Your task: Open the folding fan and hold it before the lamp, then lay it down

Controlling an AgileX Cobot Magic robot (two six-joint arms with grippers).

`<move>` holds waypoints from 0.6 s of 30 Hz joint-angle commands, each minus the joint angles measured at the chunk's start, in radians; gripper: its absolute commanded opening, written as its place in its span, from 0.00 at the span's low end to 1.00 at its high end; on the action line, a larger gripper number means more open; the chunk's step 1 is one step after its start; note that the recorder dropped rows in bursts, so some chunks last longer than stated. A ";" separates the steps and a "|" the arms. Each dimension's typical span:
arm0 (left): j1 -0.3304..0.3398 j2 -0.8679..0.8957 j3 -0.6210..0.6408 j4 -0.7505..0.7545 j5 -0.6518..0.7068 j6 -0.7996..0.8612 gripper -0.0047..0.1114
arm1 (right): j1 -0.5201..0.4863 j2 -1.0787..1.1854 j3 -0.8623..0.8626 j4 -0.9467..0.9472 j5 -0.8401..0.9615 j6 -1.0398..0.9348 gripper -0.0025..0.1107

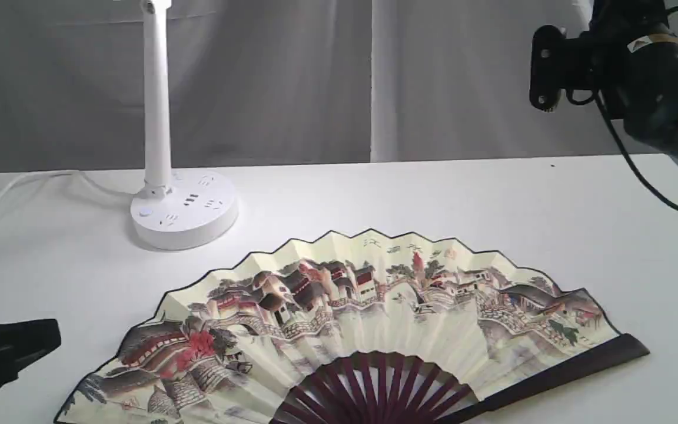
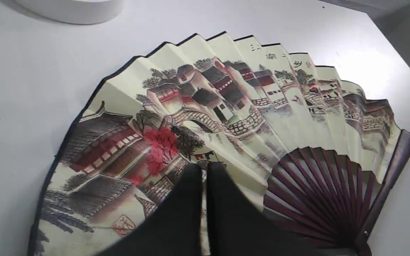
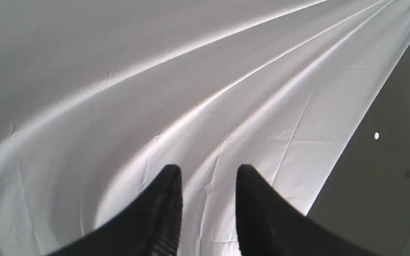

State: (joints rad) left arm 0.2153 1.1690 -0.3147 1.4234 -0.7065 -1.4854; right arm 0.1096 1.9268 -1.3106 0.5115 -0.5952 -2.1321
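Exterior view showed the folding fan point(image 1: 368, 306) lying fully spread and flat on the table point(image 1: 492, 194), nearer the camera than the lamp point(image 1: 183, 206) and apart from its round base. The left gripper point(image 1: 15, 347) sat low, left of the lamp and nearer the camera, jaws pressed together on nothing. The right gripper point(image 3: 208, 170) hung high, right of the lamp, jaws apart and empty

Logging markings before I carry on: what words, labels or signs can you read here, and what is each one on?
"江南": brush calligraphy near the top edge of the folding fan; the characters after it are blurred.
The red seal on the fan's lower corner: too small to read.
The strip label on the right arm: blurred.
On the lamp base: no text visible.
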 commanded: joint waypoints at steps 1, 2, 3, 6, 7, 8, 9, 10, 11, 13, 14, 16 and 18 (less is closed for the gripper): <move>-0.005 -0.006 0.006 0.000 0.007 0.003 0.06 | 0.004 -0.003 -0.003 0.067 -0.006 -0.010 0.24; -0.005 -0.006 0.006 0.000 0.007 0.003 0.06 | 0.004 -0.003 -0.003 0.091 -0.006 -0.010 0.22; -0.005 -0.006 0.006 0.000 0.007 0.003 0.06 | 0.006 -0.003 -0.006 0.150 -0.006 -0.010 0.17; -0.005 -0.006 0.006 0.000 0.007 0.003 0.06 | 0.011 -0.003 -0.027 0.358 -0.019 -0.010 0.02; -0.005 -0.006 0.006 0.000 0.007 0.003 0.06 | 0.011 -0.003 -0.045 0.455 -0.018 -0.010 0.02; -0.005 -0.006 0.006 0.000 0.007 0.003 0.06 | 0.011 -0.003 -0.058 0.534 -0.014 -0.010 0.02; -0.005 -0.006 0.006 0.000 0.007 0.003 0.06 | 0.009 -0.003 -0.084 0.633 -0.006 -0.010 0.02; -0.005 -0.006 0.006 0.000 0.007 0.003 0.06 | 0.007 -0.003 -0.108 0.721 0.006 -0.010 0.02; -0.005 -0.006 0.006 0.000 0.007 0.003 0.06 | 0.005 -0.003 -0.130 0.796 0.024 -0.010 0.02; -0.005 -0.006 0.006 0.000 0.007 0.003 0.06 | 0.005 -0.003 -0.148 0.837 0.098 -0.010 0.02; -0.005 -0.006 0.006 0.000 0.007 0.003 0.06 | 0.005 -0.003 -0.143 0.819 0.133 -0.012 0.02; -0.005 -0.006 0.006 0.000 0.007 0.003 0.06 | 0.005 -0.003 -0.104 0.638 0.250 -0.012 0.02; -0.005 -0.006 0.006 0.000 0.007 0.003 0.06 | 0.019 -0.003 -0.049 0.324 0.352 -0.012 0.02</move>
State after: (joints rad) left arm 0.2153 1.1690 -0.3108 1.4234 -0.7042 -1.4838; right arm 0.1192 1.9268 -1.3906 1.0146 -0.3479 -2.1321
